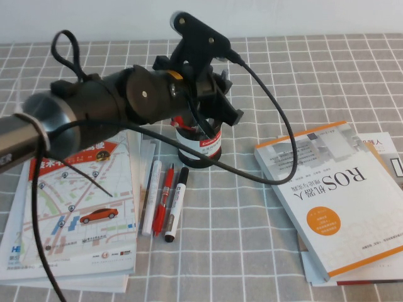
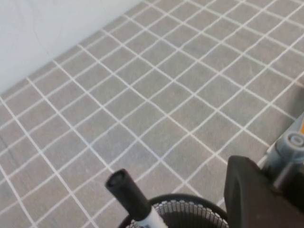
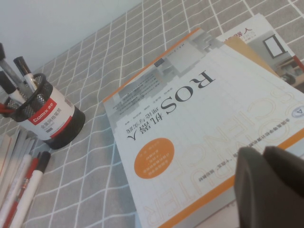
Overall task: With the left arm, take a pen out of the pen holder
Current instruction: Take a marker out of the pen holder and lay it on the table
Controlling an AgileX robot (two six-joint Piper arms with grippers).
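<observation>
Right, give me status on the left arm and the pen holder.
Left gripper down at the pen holder mouth. Right gripper hangs near ROS book. Black-capped marker stands in holder. Path upward looks clear.

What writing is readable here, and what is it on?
"ROS 机器人": orange-and-white book, right gripper near its corner.
"Comix": label on the pen holder, left gripper right above it.
Map leaflet and the book's smaller print: too small to read.

Three loose pens (image 1: 164,200), one pen holder (image 1: 200,146), one ROS book (image 1: 327,189), one map booklet (image 1: 75,214).
</observation>
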